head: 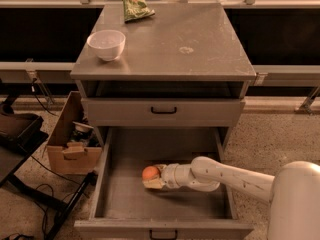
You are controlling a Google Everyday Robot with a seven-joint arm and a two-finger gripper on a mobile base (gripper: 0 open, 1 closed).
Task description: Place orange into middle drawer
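Dim, warm amber light falls from above, strongest on the grey metal tabletop, where a pale sheen lies beside the round white bowl at 11 o'clock. The recess under the top sits in deep shadow. Lower, toward 6 o'clock, the wide grey metal drawer is duller; there the gripper releases the small round orange fruit, a soft shadow beneath them.

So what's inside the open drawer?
The middle drawer holds the orange, being released by the gripper on the robot's arm. The floor under the arm and the orange is covered and can't be seen.
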